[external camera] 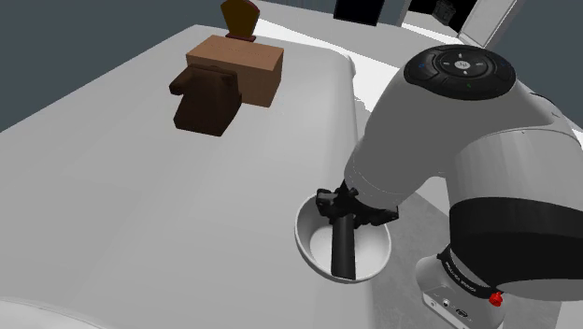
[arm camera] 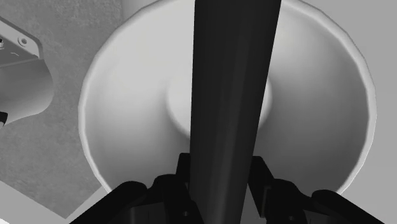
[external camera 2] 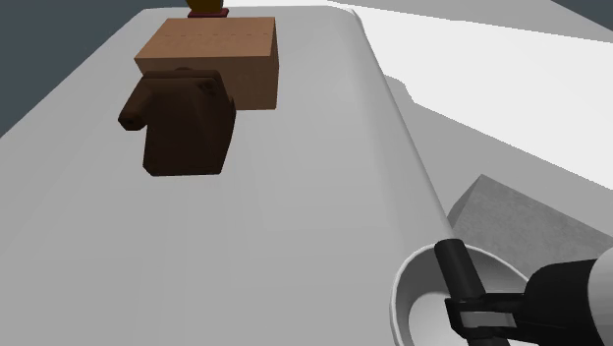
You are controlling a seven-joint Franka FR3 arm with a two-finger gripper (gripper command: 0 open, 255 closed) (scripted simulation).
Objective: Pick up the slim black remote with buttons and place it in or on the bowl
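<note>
Well apart from the gripper (external camera: 338,213), toward the shoulder view's upper left, a dark brown block (external camera: 207,98) sits against a lighter brown box (external camera: 238,67) on the white surface (external camera: 121,215); neither bears on this step. Directly below the gripper is the white bowl (external camera: 304,238). The slim black remote (external camera: 342,248) is clamped between the fingers and stretches across the bowl's opening, so carrying looks done and the placing step is in hand. The next move likely calls for a short descent and then parting the fingers. The remote looks about as long as the bowl is wide, so it may settle across the rim rather than inside. The shoulder view shows the arm folded over the bowl and the fingers gripping the remote. The second exterior view adds the remote's far end reaching about to the rim on the side away from the gripper. The wrist view shows both fingers (arm camera: 181,168) pressed on the remote's sides, with the bowl's floor centred behind it. Whether the remote touches the bowl cannot be told, and no buttons can be made out.
</note>
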